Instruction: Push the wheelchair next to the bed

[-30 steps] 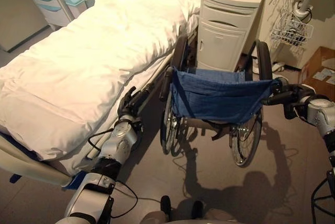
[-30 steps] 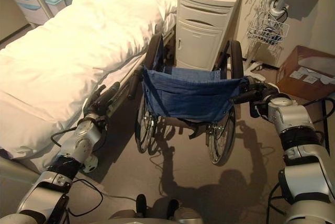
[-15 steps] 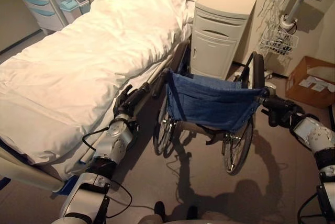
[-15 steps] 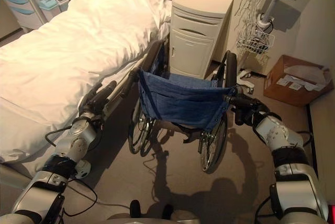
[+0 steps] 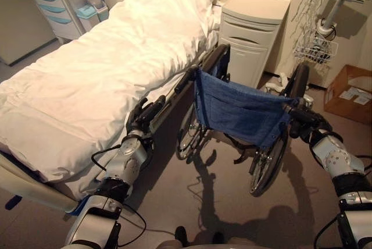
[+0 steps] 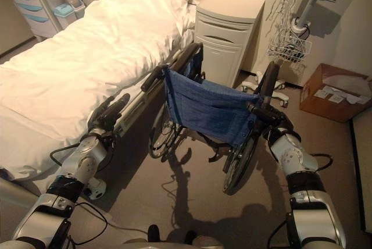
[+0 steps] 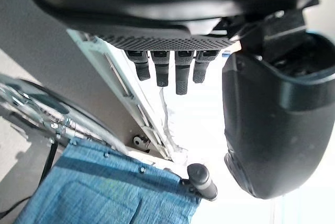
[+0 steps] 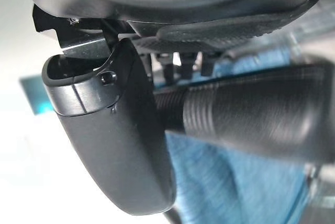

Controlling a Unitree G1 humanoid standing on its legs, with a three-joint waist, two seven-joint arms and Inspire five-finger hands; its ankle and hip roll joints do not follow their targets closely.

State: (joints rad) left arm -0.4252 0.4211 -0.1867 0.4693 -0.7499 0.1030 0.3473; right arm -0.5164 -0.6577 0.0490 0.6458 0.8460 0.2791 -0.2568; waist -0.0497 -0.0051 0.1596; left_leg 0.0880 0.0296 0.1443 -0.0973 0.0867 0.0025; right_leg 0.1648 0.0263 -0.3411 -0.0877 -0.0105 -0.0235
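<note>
fingers (image 8: 180,69) of the right hand (image 5: 306,122) are open against the wheelchair's right push handle (image 8: 251,114), the thumb beside the ribbed grip on the other side. the left hand (image 5: 143,116) hangs free with its fingers straight and relaxed, grasping nothing, just beside the bed's (image 5: 87,80) side rail and apart from the left push handle (image 5: 187,79), which pokes out bare past the fingertips in the left wrist view.

the wheelchair (image 5: 241,112) stands on the floor close along the bed's side, near the head end, its blue fabric back turned toward the robot and skewed, the left side further ahead than the right. its left wheel sits close under the mattress edge; the right wheel is out in the open floor.

a white bedside cabinet (image 5: 253,31) stands just beyond the wheelchair, at the bed's head corner. further right, a wire basket on a stand (image 5: 317,48) under a monitor, and a cardboard box (image 5: 347,92) on the floor. a drawer trolley (image 5: 49,4) stands across the bed at its far side.
</note>
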